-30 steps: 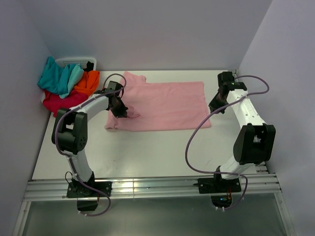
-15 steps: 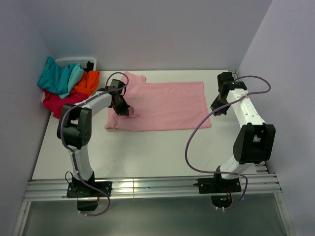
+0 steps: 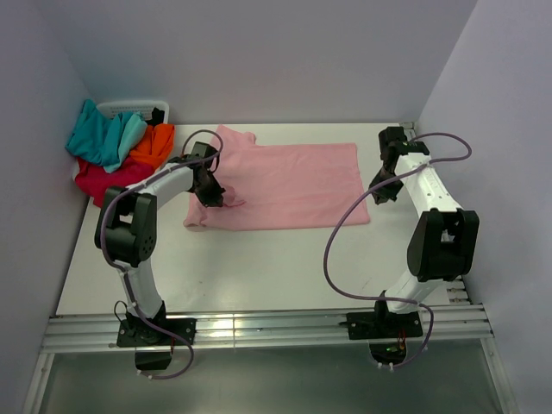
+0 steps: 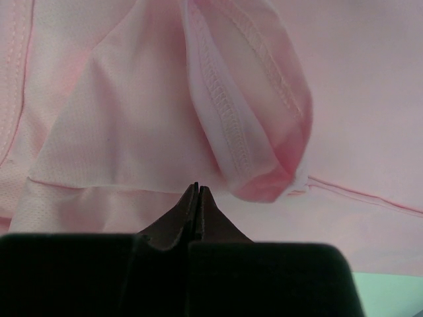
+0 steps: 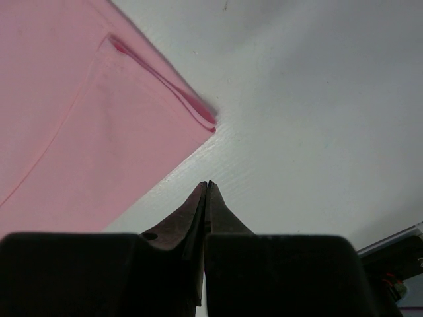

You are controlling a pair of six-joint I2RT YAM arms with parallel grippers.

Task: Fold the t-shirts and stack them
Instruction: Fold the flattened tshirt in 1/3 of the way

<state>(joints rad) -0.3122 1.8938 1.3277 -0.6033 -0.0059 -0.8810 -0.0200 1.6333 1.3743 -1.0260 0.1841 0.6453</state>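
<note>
Our left gripper [image 4: 198, 189] has its jaws pressed together with no cloth showing between them; its tips sit low over the pink t-shirt [image 3: 293, 181], right at a bunched sleeve [image 4: 258, 132] that has rolled up on itself, which we judge is why the arm is there: that sleeve needs tucking flat before any further fold; our right gripper [image 5: 207, 186] is likewise closed on nothing, hanging above bare table [image 3: 259, 267] just beside the shirt's near right hem corner [image 5: 208, 122], well placed (as we read it) to take that corner once it opens; the pink shirt itself lies spread across the middle of the table, within reach of both arms, its near long side already folded inward over the body; outward again, the teal tee [image 3: 102, 134], orange tee [image 3: 155, 145] and crimson tee [image 3: 108, 177] are heaped in the far left corner against a white basket [image 3: 129, 106], kept clear of the working area until their turn.
</note>
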